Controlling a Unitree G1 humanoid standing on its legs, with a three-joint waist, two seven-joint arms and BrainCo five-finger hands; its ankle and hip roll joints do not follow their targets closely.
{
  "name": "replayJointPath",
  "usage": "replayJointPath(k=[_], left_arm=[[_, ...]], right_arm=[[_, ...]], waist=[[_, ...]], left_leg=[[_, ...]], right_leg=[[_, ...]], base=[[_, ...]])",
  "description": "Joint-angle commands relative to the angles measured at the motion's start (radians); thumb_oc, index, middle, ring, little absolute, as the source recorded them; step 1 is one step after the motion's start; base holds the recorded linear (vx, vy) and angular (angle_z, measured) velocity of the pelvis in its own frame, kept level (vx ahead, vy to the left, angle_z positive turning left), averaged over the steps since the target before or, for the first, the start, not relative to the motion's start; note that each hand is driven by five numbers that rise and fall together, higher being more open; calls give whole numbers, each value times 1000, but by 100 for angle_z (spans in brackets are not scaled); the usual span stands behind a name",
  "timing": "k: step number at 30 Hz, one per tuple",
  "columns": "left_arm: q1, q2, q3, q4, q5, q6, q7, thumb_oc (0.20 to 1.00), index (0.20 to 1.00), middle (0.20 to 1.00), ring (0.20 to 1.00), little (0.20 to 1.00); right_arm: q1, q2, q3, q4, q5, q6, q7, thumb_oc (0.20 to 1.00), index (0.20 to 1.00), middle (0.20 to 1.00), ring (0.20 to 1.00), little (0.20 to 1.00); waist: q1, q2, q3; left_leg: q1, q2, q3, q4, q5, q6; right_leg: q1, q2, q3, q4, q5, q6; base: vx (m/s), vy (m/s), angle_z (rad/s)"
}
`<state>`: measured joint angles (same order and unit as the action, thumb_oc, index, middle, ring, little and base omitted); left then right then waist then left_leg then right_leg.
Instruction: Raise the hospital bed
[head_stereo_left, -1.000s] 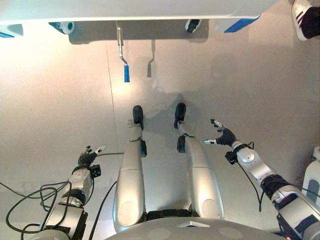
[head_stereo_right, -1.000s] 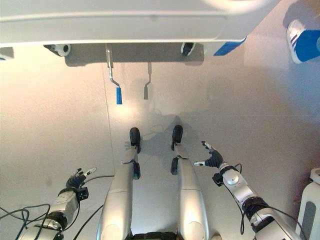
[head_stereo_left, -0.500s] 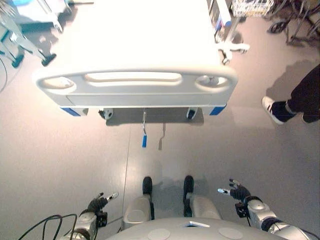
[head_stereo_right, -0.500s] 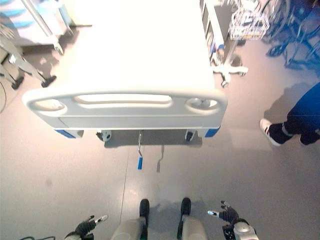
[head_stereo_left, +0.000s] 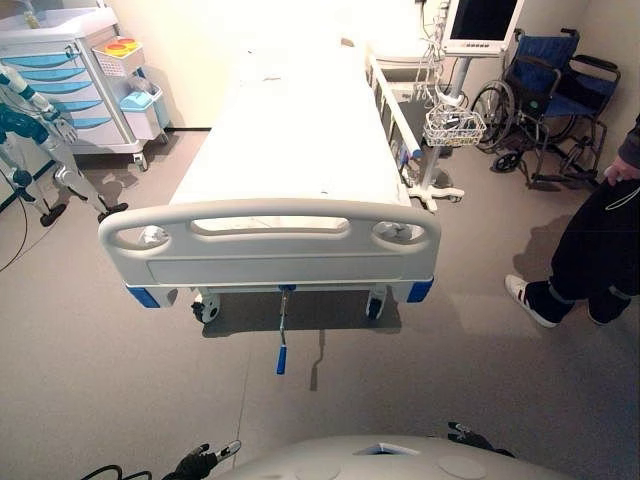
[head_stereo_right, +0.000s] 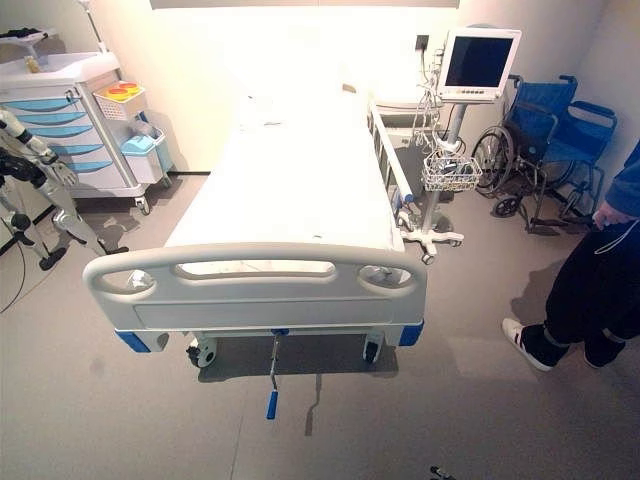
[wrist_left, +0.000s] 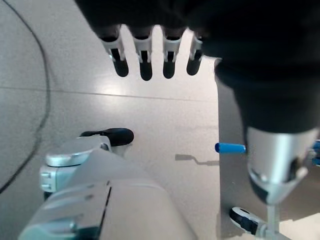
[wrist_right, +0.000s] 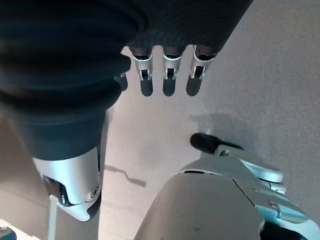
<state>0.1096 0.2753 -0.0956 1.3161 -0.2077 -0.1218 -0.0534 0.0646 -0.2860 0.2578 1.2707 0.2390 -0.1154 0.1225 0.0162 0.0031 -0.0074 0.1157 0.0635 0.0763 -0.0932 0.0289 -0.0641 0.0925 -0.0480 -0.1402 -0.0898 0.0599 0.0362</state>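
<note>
Crank handle (head_stereo_left: 281, 358): blue-tipped, hanging under the hospital bed (head_stereo_left: 290, 170) foot, well ahead of both hands.
Left hand (wrist_left: 150, 55): fingers straight, empty.
Right hand (wrist_right: 167, 75): fingers straight, empty.

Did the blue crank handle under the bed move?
No. The blue crank handle hangs below the footboard, between the bed's wheels, as before; the camera tilted up.

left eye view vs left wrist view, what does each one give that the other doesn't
Left eye view alone: the whole hospital bed from its foot end, a drawer cart, a monitor, a wheelchair and a person standing nearby. Left wrist view alone: the left hand up close, fingers straight and holding nothing. Both: the blue crank handle under the bed's foot end, untouched, and the grey floor.
</note>
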Motion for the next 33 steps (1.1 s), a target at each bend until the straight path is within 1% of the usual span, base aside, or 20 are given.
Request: replayJointPath(k=[1,13,33], left_arm=[[-55,-10,25,42,50,-10,-9,1000,1000,1000,1000,1000],[-58,-10,25,46,53,-15,-3,1000,1000,1000,1000,1000],[-46,3,31,45,55,-24,-7,1000,1000,1000,1000,1000]], right_arm=[[-60,11,-24,23,7,1,2,1000,1000,1000,1000,1000],[-55,22,-15,29,2,-3,0,1000,1000,1000,1000,1000],[-52,17,-21,4,8,-16,1,1000,1000,1000,1000,1000]], waist=[[37,-19,23],[39,-24,12],[39,-25,27]], left_leg=[[37,-96,47,6,-38,45],[30,-90,44,6,-32,42],[49,-81,43,6,-40,42]], right_leg=[[-6,17,4,122,-79,55],[-6,21,5,103,-71,52],[3,22,-4,132,-96,49]], base=[[0,0,0],[0,0,0],[0,0,0]])
